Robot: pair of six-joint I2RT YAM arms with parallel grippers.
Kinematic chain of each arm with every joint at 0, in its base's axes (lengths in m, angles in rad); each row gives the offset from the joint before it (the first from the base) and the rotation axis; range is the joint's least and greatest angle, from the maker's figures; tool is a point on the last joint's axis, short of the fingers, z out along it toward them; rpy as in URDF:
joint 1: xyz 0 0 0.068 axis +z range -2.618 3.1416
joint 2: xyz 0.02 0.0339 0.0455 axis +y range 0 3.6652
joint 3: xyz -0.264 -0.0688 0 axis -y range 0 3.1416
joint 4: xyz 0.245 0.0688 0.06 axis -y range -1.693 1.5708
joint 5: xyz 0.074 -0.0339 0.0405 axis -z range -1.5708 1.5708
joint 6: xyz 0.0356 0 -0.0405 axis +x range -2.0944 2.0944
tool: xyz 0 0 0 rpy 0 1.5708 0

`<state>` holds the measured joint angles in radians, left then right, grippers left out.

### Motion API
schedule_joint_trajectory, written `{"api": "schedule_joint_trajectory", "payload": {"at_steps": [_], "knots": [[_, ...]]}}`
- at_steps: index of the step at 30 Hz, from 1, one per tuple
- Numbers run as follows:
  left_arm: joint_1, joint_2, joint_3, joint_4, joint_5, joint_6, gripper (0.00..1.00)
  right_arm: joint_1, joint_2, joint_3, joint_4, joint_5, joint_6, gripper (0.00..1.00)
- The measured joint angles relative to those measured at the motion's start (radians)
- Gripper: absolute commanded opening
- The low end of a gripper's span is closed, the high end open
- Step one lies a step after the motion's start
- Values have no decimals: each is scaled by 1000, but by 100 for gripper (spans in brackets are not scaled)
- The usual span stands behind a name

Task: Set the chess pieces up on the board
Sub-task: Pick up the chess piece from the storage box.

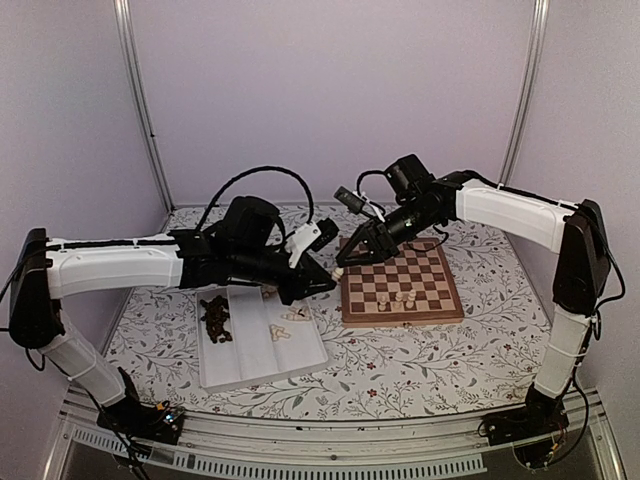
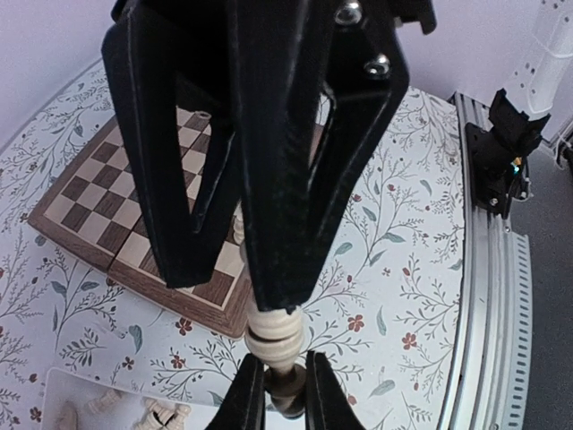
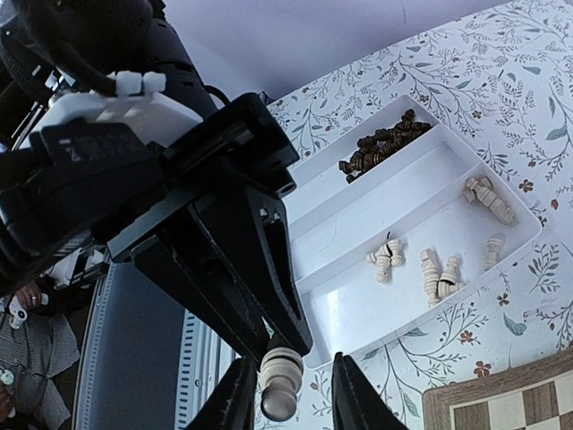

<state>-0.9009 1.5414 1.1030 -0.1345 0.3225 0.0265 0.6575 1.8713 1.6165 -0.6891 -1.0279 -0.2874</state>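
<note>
My left gripper [image 1: 333,272] is shut on a pale cream chess piece [image 2: 271,336], held in the air between the white tray and the board's left edge. My right gripper [image 3: 291,399] stands open around the piece's free end [image 3: 282,372]. One of its fingers lies close against the piece, and a gap shows at the other. The board [image 1: 400,282] lies at centre right with a few cream chessmen [image 1: 403,298] standing near its front edge. In the left wrist view the right gripper [image 2: 285,399] is at the piece's cream end.
The white three-compartment tray [image 1: 255,345] lies left of the board. It holds a heap of dark brown chessmen [image 1: 215,318] in its left compartment and several cream ones [image 3: 439,273] lying loose. A flowered cloth covers the table.
</note>
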Motion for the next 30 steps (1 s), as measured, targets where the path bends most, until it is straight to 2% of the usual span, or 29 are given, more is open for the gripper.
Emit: {"api": "schedule_joint_trajectory", "payload": {"at_steps": [5, 14, 21, 24, 30], "knots": [[6, 0, 0, 0, 2, 0, 0, 0, 0, 0, -8, 0, -5, 22], [21, 0, 0, -2, 3, 0, 0, 1, 0, -1, -7, 3, -13, 0], [21, 0, 0, -6, -2, 0, 0, -8, -6, -7, -6, 49, -23, 0], [21, 0, 0, -6, 3, -1, 0, -49, -48, -56, -7, 106, -31, 0], [22, 4, 35, -21, 29, -52, 0, -256, -224, -256, 34, 327, -76, 0]]}}
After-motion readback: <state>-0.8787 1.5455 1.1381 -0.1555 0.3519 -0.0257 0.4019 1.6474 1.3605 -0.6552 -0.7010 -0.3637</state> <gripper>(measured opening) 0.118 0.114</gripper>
